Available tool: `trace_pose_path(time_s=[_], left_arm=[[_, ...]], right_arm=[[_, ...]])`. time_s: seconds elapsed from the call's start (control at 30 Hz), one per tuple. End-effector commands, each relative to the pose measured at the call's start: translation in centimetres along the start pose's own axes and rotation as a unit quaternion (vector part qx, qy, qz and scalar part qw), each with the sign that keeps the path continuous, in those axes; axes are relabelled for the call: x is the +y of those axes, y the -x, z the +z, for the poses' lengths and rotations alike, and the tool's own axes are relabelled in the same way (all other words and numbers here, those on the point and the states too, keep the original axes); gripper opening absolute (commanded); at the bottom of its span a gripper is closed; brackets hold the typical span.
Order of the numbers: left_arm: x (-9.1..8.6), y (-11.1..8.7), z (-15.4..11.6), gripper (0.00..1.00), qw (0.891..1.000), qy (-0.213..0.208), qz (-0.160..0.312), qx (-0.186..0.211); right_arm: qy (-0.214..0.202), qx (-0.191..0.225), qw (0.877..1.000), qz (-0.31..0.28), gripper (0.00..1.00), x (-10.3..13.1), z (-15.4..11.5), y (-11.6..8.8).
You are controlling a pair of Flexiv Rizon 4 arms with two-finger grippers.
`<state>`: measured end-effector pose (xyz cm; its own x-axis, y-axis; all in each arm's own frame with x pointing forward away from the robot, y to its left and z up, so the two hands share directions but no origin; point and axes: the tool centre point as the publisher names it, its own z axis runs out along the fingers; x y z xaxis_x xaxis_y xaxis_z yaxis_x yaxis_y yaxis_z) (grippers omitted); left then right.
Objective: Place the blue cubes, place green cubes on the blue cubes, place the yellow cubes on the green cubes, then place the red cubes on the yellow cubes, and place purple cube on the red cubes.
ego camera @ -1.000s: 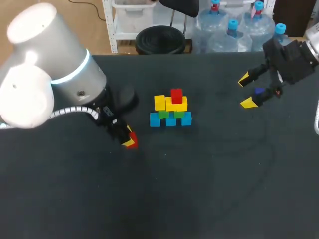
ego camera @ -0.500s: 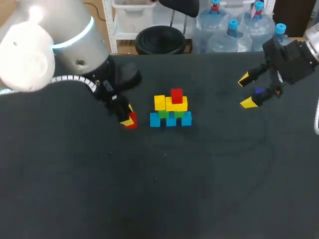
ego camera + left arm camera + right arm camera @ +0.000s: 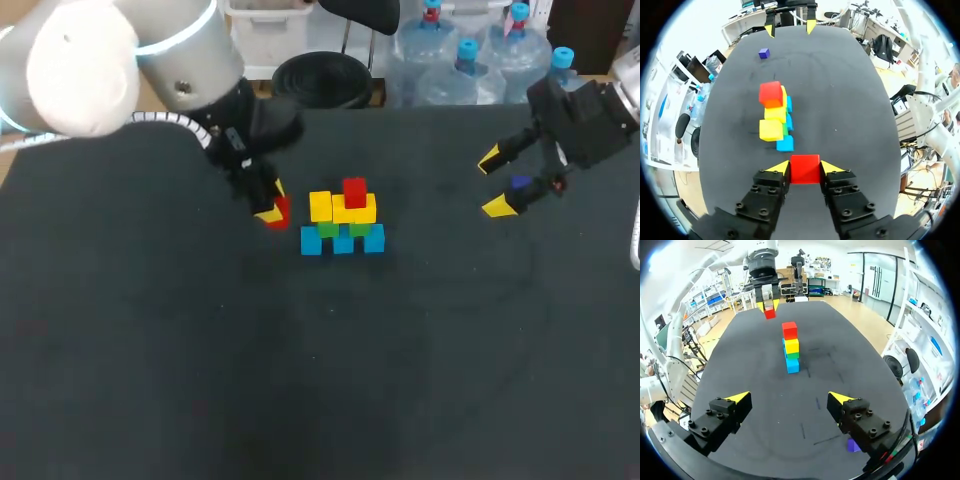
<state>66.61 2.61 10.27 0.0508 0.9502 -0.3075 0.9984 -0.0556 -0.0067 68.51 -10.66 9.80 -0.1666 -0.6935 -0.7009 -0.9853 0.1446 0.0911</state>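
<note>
A stack of cubes (image 3: 343, 218) stands mid-table: three blue at the base, green above them, three yellow cubes (image 3: 773, 121), and one red cube (image 3: 354, 192) on top. My left gripper (image 3: 270, 212) hangs above the table just left of the stack, shut on a second red cube (image 3: 805, 168); that held cube (image 3: 770, 313) also shows across the table in the right wrist view. My right gripper (image 3: 496, 183) hovers at the far right, open and holding nothing. The purple cube (image 3: 519, 183) lies on the table under it, close beside one finger (image 3: 853, 444).
The black table (image 3: 330, 380) has wide bare room in front of the stack and on both sides. A faint chalk-like curve (image 3: 520, 330) marks the cloth at the right front.
My left arm has carried the red cube up and away from the front left, ending close beside the stack's left side. The right arm and the stack have not moved.
</note>
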Motion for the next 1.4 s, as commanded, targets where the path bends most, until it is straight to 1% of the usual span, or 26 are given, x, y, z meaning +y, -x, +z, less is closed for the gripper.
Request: trace_pose_path(time_s=[0.03, 0.3, 0.47, 0.67, 0.87, 1.4], left_arm=[[1.2, 0.6, -0.4, 0.00, 1.000, -0.010, 0.003, 0.007], [2.8, 1.5, -0.6, 0.00, 1.000, -0.001, 0.004, 0.007], [3.5, 2.3, -0.3, 0.00, 1.000, 0.001, 0.006, 0.004], [3.7, 3.0, 0.0, 0.00, 1.000, 0.009, 0.007, -0.009], [3.9, 3.6, 0.4, 0.00, 1.000, 0.013, -0.004, -0.026], [4.2, 4.8, 1.1, 0.00, 0.999, 0.006, -0.010, -0.038]], right_arm=[[0.001, -0.001, 1.000, 0.000, 1.00, -0.1, 0.1, 0.0], [0.001, -0.001, 1.000, 0.000, 1.00, -0.1, 0.1, 0.0], [0.001, -0.001, 1.000, 0.000, 1.00, -0.1, 0.1, 0.0], [0.001, -0.001, 1.000, 0.000, 1.00, -0.1, 0.1, 0.0], [0.001, -0.001, 1.000, 0.000, 1.00, -0.1, 0.1, 0.0], [0.001, -0.001, 1.000, 0.000, 1.00, -0.1, 0.1, 0.0]])
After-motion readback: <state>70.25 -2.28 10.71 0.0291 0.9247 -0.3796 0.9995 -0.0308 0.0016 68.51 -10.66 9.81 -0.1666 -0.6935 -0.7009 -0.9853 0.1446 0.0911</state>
